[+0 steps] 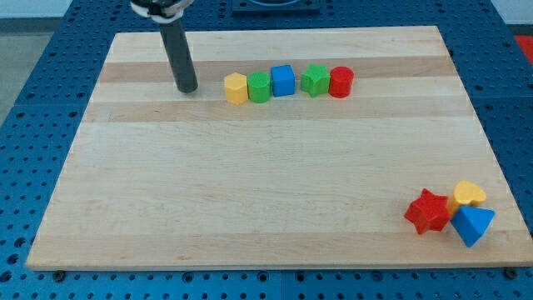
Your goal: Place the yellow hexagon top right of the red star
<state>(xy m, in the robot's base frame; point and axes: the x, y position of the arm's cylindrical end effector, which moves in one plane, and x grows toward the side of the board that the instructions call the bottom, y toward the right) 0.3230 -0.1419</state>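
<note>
Up near the view's top left, my tip [186, 88] rests on the desk [250, 192]; there are no jaws on this arm, only the rod, so no spread or pinch can be told. Just to the view's right of my tip, apart from it, sits the yellow hexagon [236, 87], touching the green block [260, 87]. Further right in the same row come the blue cube [283, 81], a second green block [314, 80] and the red cylinder [341, 82]. Far off toward the view's bottom right lies the red star [428, 211], with a yellow heart [470, 194] and blue triangle [472, 224] against it.
</note>
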